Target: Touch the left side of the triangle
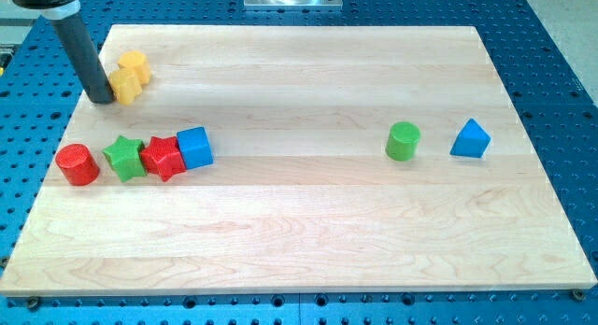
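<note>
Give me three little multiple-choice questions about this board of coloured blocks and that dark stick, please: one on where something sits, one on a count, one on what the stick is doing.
1. Where is the blue triangular block?
A. view's far right
B. view's top left
C. in the left-hand row

2. How many red blocks lie on the wooden board?
A. one
B. two
C. three

3. What is my tip next to?
A. the green cylinder
B. the blue cube
C. the yellow blocks

Answers:
1 A: the blue triangular block sits right of the green cylinder.
2 B: a red cylinder and a red star.
3 C: my tip stands against the yellow blocks, far from the triangle.
</note>
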